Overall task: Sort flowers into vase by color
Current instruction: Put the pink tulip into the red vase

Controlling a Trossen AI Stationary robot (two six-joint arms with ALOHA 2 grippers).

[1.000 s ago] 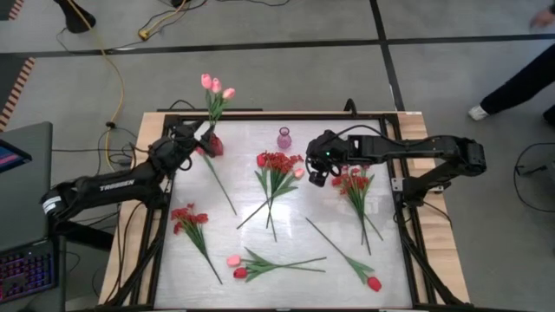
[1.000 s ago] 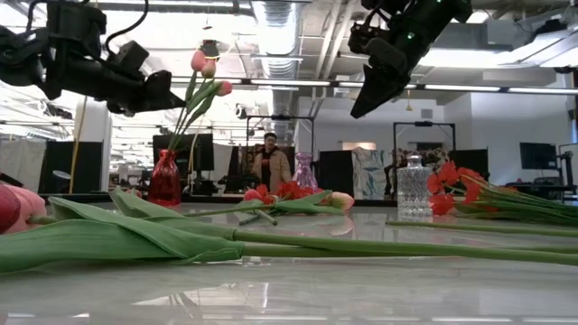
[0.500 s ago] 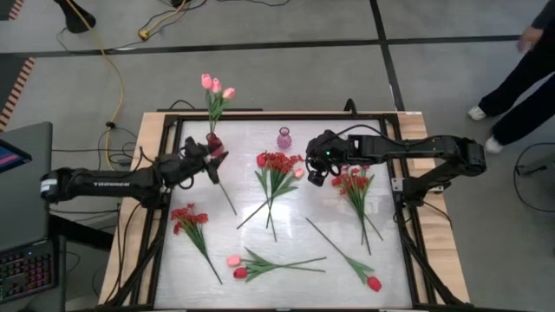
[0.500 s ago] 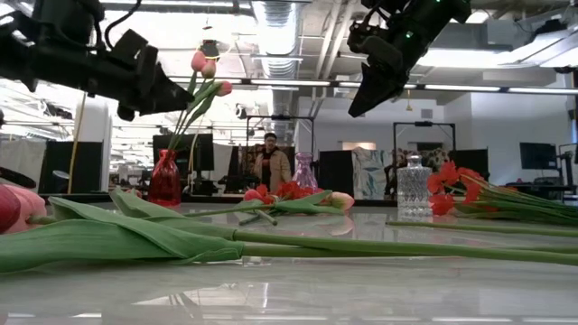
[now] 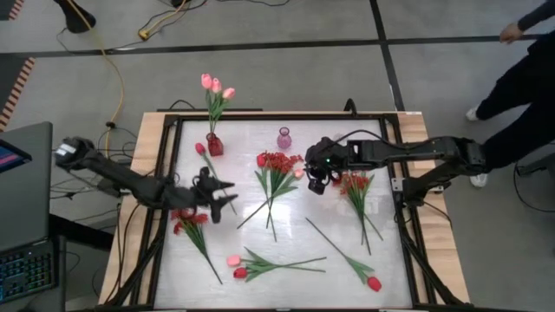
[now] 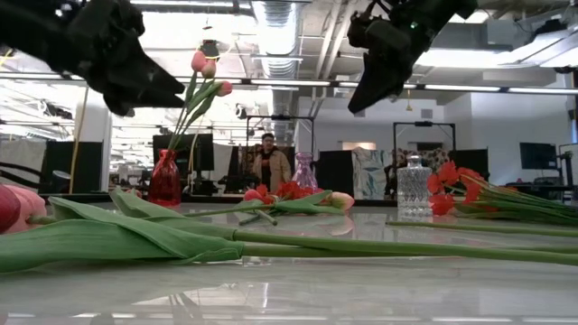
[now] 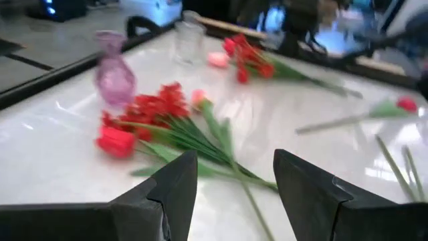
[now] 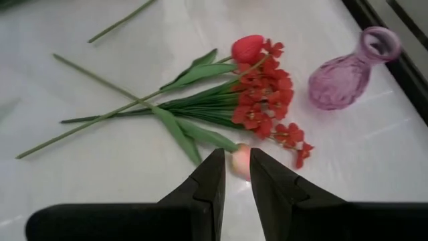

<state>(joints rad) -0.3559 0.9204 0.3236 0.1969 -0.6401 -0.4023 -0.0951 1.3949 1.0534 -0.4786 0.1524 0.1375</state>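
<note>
While three pale pink tulips (image 5: 216, 87) are already placed in the small red glass vase (image 5: 214, 145), most flowers (image 5: 276, 169) are left lying on the table; both grippers (image 5: 217, 191) (image 5: 316, 184) are held open, empty.

**Flowers all over the table, only one bunch in a vase so far**

Three pale pink tulips (image 5: 216, 86) stand upright in the red vase (image 5: 214, 145) at the table's far left. Everything else lies flat: a red blossom spray with a red tulip and a pink tulip (image 5: 276, 165) mid-table near the purple vase (image 5: 284, 138), another red spray (image 5: 354, 184) right, a third (image 5: 189, 217) left, and pink and red tulips (image 5: 238, 266) at the near edge plus one red tulip (image 5: 373, 283).
</note>
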